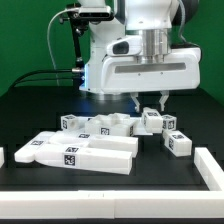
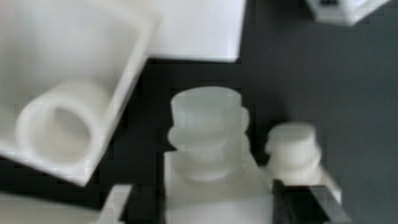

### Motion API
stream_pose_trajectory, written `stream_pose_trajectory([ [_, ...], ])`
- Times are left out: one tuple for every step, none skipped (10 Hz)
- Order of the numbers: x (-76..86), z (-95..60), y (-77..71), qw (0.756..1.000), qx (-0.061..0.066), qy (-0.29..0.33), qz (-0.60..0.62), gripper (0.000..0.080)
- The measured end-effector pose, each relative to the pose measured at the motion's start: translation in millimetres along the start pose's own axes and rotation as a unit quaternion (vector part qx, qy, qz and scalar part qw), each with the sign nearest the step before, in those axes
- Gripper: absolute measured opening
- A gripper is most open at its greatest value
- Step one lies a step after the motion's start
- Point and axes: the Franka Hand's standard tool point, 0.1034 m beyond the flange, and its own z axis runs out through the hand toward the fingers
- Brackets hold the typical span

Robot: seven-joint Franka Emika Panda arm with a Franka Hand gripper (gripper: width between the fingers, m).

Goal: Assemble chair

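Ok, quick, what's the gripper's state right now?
Gripper: closed, holding the small white plastic chair part.

Noted a black counter [image 1: 150, 187], a white rail along its near edge. Saw a white rail [image 1: 211, 168] lying near the right edge and another white strip [image 1: 3, 156] at the left edge. Found a green backdrop [image 1: 25, 40] beyond the far edge, with black cables [image 1: 45, 74] trailing toward the far-left corner.

Exterior view bright, blue glow under arm, whites glaring; wrist view soft, blurred throughout.
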Motion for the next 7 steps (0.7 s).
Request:
stream_pose_trajectory([
  [-2.3, 7.3, 3.8, 1.0, 0.0, -0.001, 0.004, 0.0281],
  [-5.9, 14.5, 7.1, 1.0, 0.0, -0.004, 0.013, 0.0281],
  [-8.2, 18.6, 7.0, 1.0, 0.0, -0.006, 0.013, 0.0281],
  [-10.3, 22.3, 9.1, 1.0, -0.001, -0.008, 0.013, 0.0281],
  [-9.1, 23.9, 10.1, 1.0, -0.001, -0.005, 0.015, 0.0281],
  [-8.6, 23.9, 9.6, 1.0, 0.0, -0.005, 0.016, 0.0281],
  [-8.5, 23.8, 9.7, 1.0, 0.0, -0.004, 0.016, 0.0282],
])
